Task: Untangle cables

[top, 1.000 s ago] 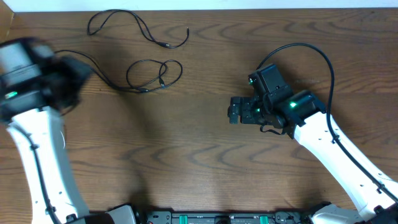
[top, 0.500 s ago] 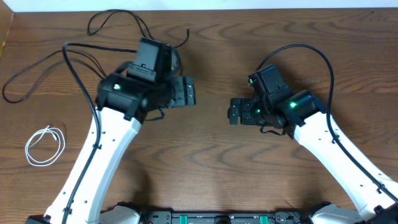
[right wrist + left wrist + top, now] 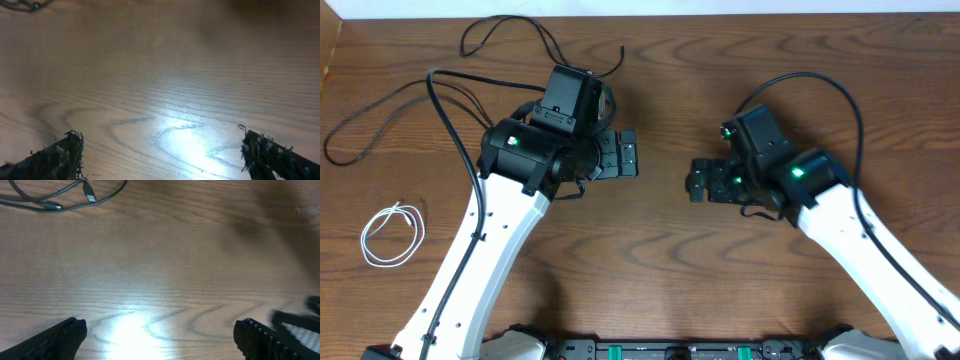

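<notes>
While the left gripper (image 3: 623, 155) and right gripper (image 3: 697, 182) hovered spread wide and empty, black cables (image 3: 60, 200) lay on the table (image 3: 650, 290) beyond the left fingers (image 3: 55, 340), far-left; 1 white cable (image 3: 392, 234) sat coiled near-left, well apart.

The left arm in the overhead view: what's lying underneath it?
A thin black cable slips under the arm from the left, and a bit of black loop peeks out at its upper right. The part between is covered, so how it lies can't be seen.
</notes>
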Controlling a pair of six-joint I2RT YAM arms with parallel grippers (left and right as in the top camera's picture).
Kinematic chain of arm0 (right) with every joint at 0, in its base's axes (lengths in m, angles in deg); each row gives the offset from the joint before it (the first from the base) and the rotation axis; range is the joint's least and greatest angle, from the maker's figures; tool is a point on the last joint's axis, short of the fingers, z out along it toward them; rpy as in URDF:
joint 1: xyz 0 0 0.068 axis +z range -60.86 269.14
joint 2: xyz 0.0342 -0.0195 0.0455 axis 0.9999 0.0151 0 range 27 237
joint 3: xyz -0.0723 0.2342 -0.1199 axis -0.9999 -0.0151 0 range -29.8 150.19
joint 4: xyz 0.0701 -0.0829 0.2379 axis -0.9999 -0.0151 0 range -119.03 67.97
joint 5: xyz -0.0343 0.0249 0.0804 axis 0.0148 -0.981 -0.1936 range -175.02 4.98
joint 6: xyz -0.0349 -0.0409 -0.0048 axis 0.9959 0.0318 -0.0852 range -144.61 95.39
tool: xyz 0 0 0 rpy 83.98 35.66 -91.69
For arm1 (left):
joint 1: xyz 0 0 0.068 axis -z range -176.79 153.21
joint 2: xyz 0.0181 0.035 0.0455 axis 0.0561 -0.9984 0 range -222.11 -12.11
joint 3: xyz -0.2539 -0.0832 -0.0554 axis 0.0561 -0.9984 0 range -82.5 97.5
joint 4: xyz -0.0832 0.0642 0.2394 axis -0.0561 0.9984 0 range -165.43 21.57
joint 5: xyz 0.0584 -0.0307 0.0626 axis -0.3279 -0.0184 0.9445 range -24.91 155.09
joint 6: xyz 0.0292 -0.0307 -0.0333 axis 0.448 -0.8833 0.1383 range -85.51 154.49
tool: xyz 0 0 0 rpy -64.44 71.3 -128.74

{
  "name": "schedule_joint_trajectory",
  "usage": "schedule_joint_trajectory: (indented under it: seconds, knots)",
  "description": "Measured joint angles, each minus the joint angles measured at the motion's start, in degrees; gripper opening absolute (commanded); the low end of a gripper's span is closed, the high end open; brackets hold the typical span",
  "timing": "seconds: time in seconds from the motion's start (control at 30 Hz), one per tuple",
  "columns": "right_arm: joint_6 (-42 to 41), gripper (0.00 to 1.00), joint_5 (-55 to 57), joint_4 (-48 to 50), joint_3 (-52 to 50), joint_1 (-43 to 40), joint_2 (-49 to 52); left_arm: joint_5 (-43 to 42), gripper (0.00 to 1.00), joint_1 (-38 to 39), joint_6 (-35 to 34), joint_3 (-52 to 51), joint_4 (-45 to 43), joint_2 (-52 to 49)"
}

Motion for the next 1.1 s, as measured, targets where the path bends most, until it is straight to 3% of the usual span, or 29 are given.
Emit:
schedule_joint_trajectory:
  seconds: [0.43, 0.67, 1.1]
  knots:
    - [0.02, 0.99, 15.52, -4.72, 0.68, -0.37, -30.08, 0.0, 1.0, 0.0, 0.0, 0.0, 0.02, 0.0]
    - [0.04, 0.99, 16.79, -4.85, 0.68, -0.37, -35.21, 0.0, 1.0, 0.0, 0.0, 0.0, 0.02, 0.0]
    - [0.04, 0.99, 17.14, -4.98, 0.68, -0.39, -35.23, 0.0, 1.0, 0.0, 0.0, 0.0, 0.02, 0.0]
